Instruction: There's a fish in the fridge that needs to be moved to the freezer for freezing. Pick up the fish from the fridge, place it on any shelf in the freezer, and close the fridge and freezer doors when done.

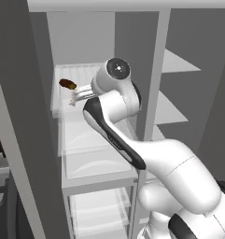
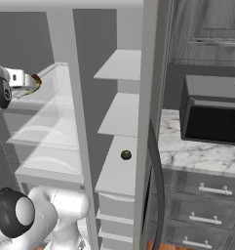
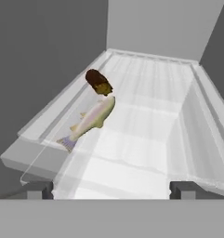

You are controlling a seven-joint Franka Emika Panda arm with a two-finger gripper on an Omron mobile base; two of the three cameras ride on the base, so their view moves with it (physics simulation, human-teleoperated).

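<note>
In the hand view the cream-white fish [image 3: 92, 118] lies on the fridge's clear ribbed glass shelf [image 3: 150, 125], by its left rim, tail toward me. A dark reddish-brown lump [image 3: 98, 81] touches its head end. My gripper [image 3: 111, 189] is open, short of the fish and a little right of it, with nothing between the fingertips [image 3: 39, 189]. From the left base view my gripper [image 1: 76, 96] reaches into the fridge [image 1: 81, 135] at the top glass shelf [image 1: 83, 74], just below the lump [image 1: 67, 84]. The freezer's plain shelves [image 2: 120, 114] stand to the right.
A small dark round thing [image 2: 126, 155] sits on a lower freezer shelf. The open freezer door [image 2: 149, 122] is seen edge-on with its dark handle [image 2: 159, 190]. The open fridge door [image 1: 13, 140] stands left. A black-fronted microwave [image 2: 211, 114] sits on the marble counter [image 2: 197, 154].
</note>
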